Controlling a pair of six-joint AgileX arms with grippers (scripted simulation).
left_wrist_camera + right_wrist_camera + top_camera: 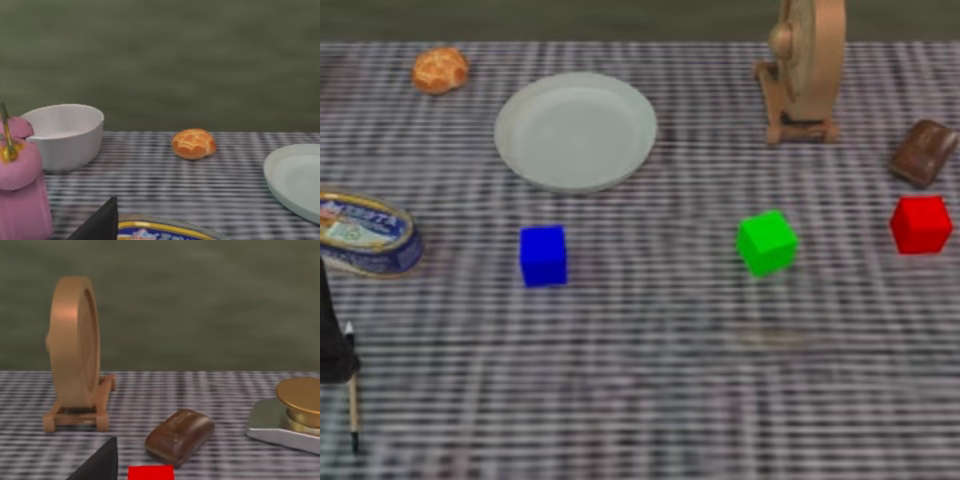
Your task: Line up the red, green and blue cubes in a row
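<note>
While both arms sit parked, left arm (335, 340) at table's left edge and right arm out of top view, can't tell finger state on either. Blue cube (543, 256) left of centre, green cube (766, 242) right of centre, red cube (921, 224) far right, beside brown block (923, 152). White plate (576, 131) holds nothing; white bowl (65, 134) interior not visible.

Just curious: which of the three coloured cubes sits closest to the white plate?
The blue cube, just below the plate; the green cube and red cube lie farther right.
</note>
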